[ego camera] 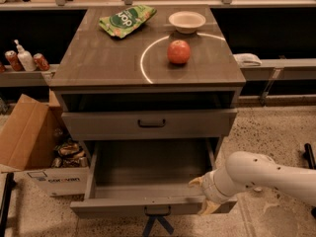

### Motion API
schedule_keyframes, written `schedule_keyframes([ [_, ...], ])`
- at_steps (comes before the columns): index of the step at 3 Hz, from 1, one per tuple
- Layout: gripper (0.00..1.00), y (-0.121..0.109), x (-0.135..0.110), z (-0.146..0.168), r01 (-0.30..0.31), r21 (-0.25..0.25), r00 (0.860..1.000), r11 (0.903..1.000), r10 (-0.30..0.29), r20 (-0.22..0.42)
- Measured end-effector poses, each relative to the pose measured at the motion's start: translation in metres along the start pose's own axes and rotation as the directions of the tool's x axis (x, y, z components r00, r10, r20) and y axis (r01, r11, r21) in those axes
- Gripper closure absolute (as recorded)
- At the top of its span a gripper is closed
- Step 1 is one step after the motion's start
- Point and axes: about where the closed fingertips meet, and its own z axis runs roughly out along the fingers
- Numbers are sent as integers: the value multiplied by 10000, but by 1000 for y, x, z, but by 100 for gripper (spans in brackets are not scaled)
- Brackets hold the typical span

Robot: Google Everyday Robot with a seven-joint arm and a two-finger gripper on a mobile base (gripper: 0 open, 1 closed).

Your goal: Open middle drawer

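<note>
Hand (202, 197) located at front R corner of the middle drawer (148, 169), low in view, arm (266, 174) entering from the R edge. Grip state: open. Hand sits against the front panel's end, but it is released, not clenched on the panel.

Middle drawer: pulled well out of the cabinet toward the camera, plain grey floor exposed. Front panel's long axis runs L–R across the view. Slide axis is at right angles to that, out from the cabinet toward the camera. Small dark handle (157, 210) at ctr of the front panel, view-L of the hand and apart from it. Hand is thus at the panel's end, not on the handle.

Upper drawer (197, 125), w/ its own bar handle, has a dark gap between its front and the counter (98, 68). Counter carries an apple (178, 52), a bowl (186, 21) and a green bag (127, 19); none involved.

Assessment: judged from how far out the drawer lies, task is largely done. Any further pull must run straight along the slide axis, toward the camera. Force applied at the R corner is off-ctr, so the risk is the drawer skewing on its runners. A single arm serves here, and the drawer extends view-L from the hand.
</note>
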Motion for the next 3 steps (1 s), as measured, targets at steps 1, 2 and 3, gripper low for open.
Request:
schedule_keyframes([
  [1,0,-6,12,-20,-133,286,9999,9995,133,-1],
  [2,0,-17,35,-44,-483,669,9988,9966,489,-71],
  [3,0,-22,59,-84,-900,1156,9942,9892,960,-479],
])
